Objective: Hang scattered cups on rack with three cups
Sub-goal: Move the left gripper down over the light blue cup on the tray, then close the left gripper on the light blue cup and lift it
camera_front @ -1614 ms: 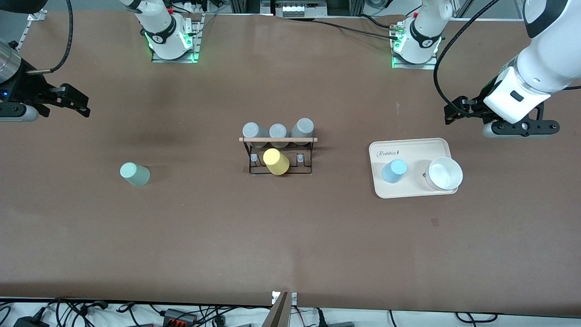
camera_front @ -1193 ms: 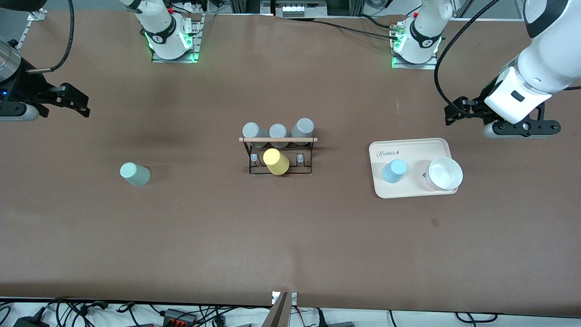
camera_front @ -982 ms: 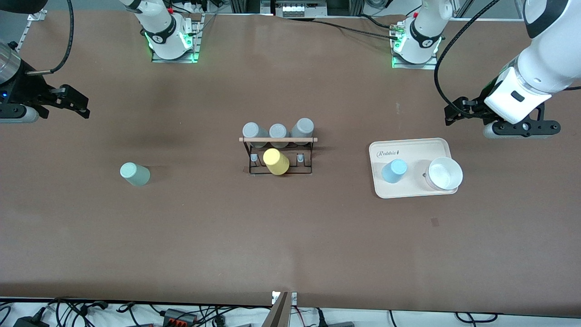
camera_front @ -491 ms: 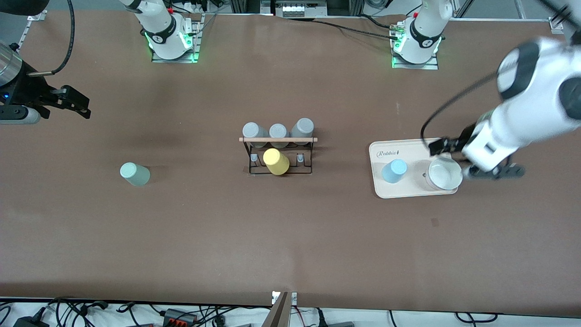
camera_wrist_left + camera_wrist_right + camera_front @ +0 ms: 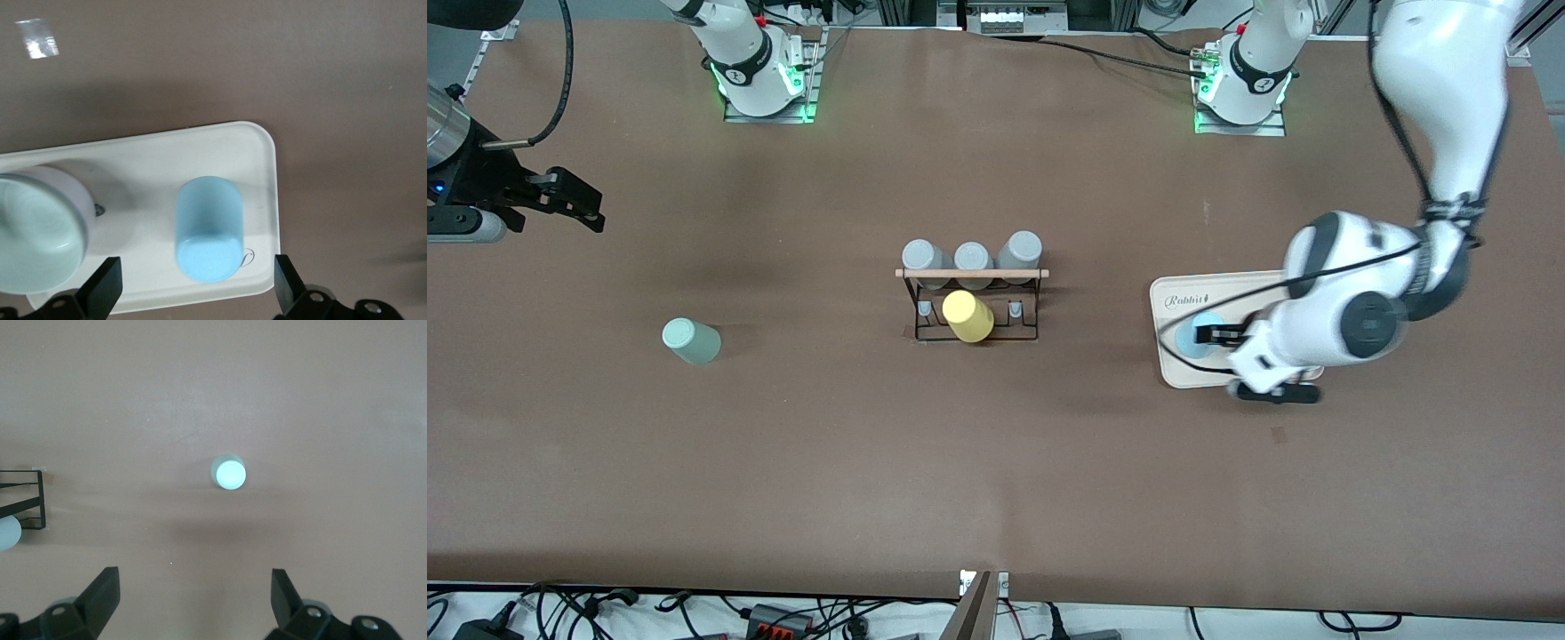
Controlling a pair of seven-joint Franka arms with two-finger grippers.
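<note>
Moved since the earlier frames: left gripper (image 5: pixel 1209 335), formerly off the tray toward the left arm's end of the table, now over the cream rectangular tray (image 5: pixel 1172 286), fingers (image 5: pixel 100 288) spread wide, empty, straddling the pale sky-blue tumbler (image 5: pixel 208 228) from above.

Pale sky-blue tumbler: standing inverted on the tray, beside a wider white bowl (image 5: pixel 37 237), partly hidden by the arm in the front view.

Tray marking: script reading "Rabbit" on its corner.

Right gripper (image 5: pixel 574 206): waiting, fingers apart, empty, at the right arm's end of the table.

Pale mint-green tumbler (image 5: pixel 690 340): inverted on the brown table (image 5: pixel 996 462), well apart from the rack.

Black wire rack with wooden dowel (image 5: pixel 971 297): mid-table; three grey cups (image 5: pixel 971 258) on it, one yellow tumbler (image 5: pixel 967 316) on its nearer row.
</note>
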